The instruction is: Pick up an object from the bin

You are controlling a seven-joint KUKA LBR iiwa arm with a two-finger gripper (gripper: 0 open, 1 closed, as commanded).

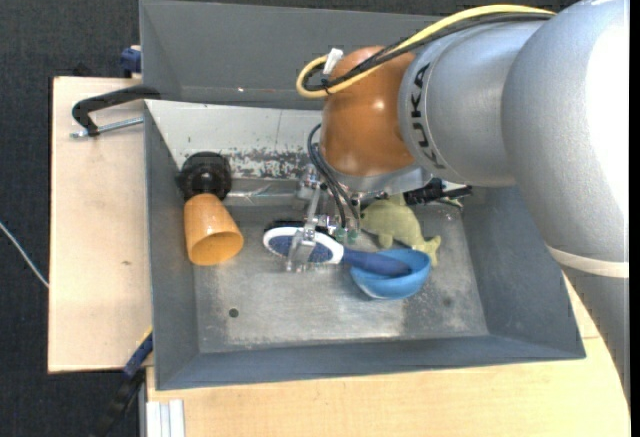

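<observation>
Hung low in the bin [260,313] with the hand [316,241] right over a white-rimmed blue oval piece [296,246], beside the blue bowl [390,275]. Couldn't tell open from closed. Looked like the grasp step; called next for a firm close, then a lift.

A small white oval piece [277,242] with a blue middle lies flat directly beneath the gripper [310,245], one end showing beside it.
</observation>
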